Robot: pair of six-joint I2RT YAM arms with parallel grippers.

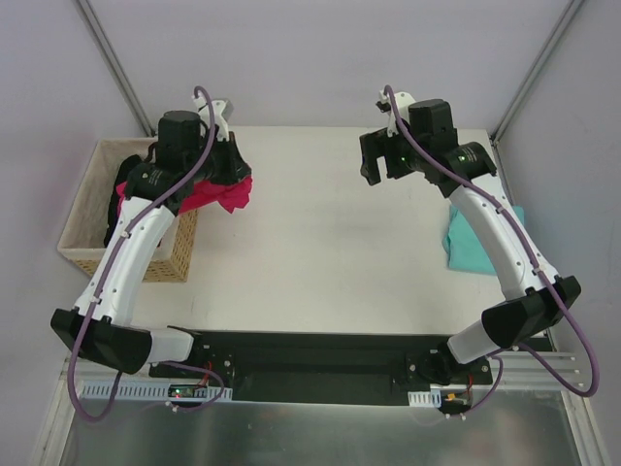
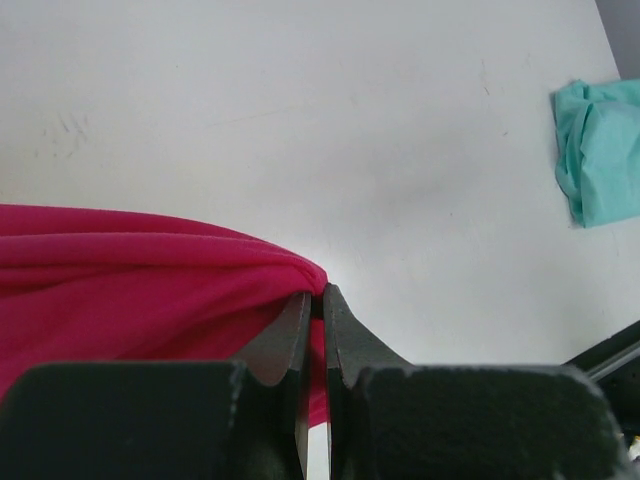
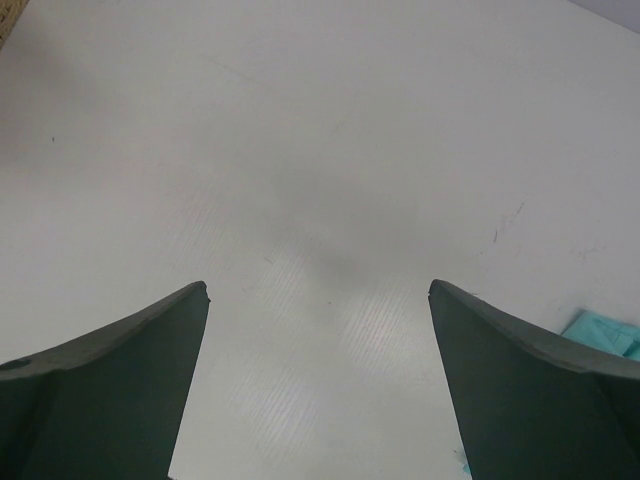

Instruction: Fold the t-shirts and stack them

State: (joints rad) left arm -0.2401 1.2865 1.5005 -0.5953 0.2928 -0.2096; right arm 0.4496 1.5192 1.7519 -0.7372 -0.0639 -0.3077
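Note:
A magenta-pink t-shirt hangs bunched from my left gripper at the table's far left, beside the basket. The left wrist view shows the same pink t-shirt pinched between the left gripper's shut jaws. A teal t-shirt lies crumpled at the table's right edge, partly under my right arm; the teal t-shirt also shows in the left wrist view, and a corner of the teal t-shirt in the right wrist view. My right gripper hovers open over the far right of the table, and between the right gripper's wide fingers lies only bare table.
A wicker basket stands on the table's left edge with a black garment inside. The white table lies between the two arms. Metal frame posts rise at the back corners.

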